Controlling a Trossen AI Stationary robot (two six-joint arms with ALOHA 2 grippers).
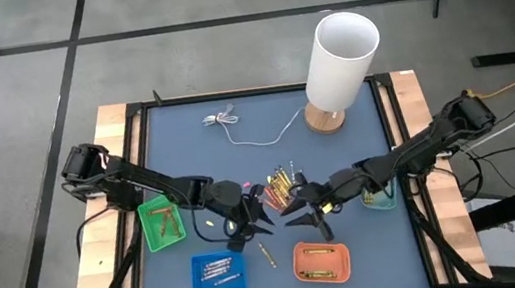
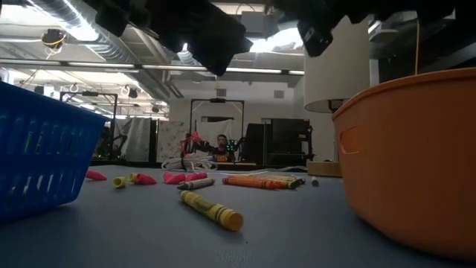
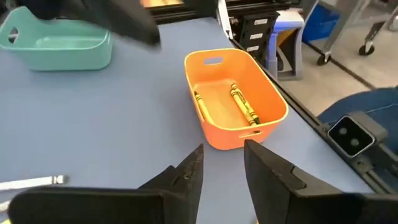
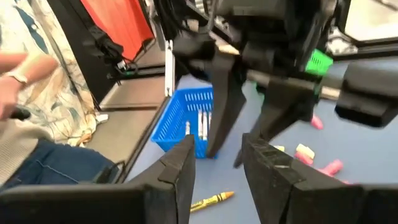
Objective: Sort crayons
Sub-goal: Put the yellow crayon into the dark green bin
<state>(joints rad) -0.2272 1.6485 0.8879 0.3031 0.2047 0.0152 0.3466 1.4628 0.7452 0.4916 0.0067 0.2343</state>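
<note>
A pile of crayons (image 1: 279, 186) in red, pink, orange and yellow lies mid-table, also seen in the low view (image 2: 260, 181). One yellow crayon (image 1: 266, 256) lies apart, nearer the front (image 2: 212, 211). My left gripper (image 1: 253, 220) hangs open well above the table, beside the pile, nothing between its fingers (image 3: 221, 168). My right gripper (image 1: 308, 213) faces it from the right, open and empty too (image 4: 217, 168). The orange tray (image 3: 233, 106) holds three yellow crayons. The blue tray (image 4: 186, 124) holds several pale ones.
A green tray (image 1: 161, 223) sits at the left and a teal tray (image 1: 381, 195) at the right. A tall white lamp (image 1: 339, 62) and a thin white cable (image 1: 246, 130) stand at the back. A person (image 4: 37, 124) sits beyond the table's edge.
</note>
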